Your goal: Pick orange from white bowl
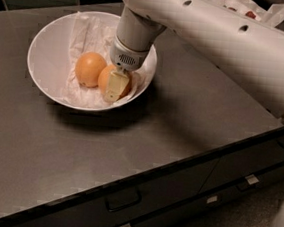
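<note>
The white bowl (49,31), lined with crumpled white paper, stands on the dark counter at the upper left. Two oranges lie in it side by side. My gripper (117,81) reaches straight down into the bowl and is closing on the right-hand, paler orange (105,78). One cream finger (115,86) lies across its front, and the other finger is hidden behind the fruit. The orange still rests on the paper. The twin orange (89,69) sits just to the left, touching or nearly touching the one being grasped.
The dark counter (181,119) runs to a front edge with drawers and handles (122,200) below. My white arm (224,43) crosses the upper right. A second white dish with red items (247,10) sits at the far back right, partly behind the arm.
</note>
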Available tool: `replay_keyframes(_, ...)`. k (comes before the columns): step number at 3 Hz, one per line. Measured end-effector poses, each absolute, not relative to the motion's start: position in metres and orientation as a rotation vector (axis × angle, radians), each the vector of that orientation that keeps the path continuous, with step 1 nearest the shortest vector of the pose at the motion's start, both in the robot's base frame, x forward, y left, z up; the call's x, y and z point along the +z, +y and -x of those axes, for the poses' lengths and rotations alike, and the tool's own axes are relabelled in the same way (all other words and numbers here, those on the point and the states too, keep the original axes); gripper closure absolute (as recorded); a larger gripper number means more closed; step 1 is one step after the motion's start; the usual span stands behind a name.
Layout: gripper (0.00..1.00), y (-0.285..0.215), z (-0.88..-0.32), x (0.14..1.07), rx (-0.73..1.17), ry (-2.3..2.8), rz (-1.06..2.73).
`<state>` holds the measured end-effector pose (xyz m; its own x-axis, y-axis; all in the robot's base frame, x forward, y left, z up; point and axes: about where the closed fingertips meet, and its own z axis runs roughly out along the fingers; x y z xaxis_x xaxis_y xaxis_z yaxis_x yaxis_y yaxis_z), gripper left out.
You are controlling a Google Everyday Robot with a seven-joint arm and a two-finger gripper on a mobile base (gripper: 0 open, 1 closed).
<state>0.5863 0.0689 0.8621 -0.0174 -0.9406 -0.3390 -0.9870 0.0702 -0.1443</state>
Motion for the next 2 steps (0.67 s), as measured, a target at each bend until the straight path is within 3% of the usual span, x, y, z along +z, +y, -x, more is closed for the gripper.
replay_keyframes(1,0.85,0.070,-0.583,0.877,0.195,1.967,1.907)
replay_keyframes(2,1.00,0.073,-0.575,0.902,0.165,1.898,1.897)
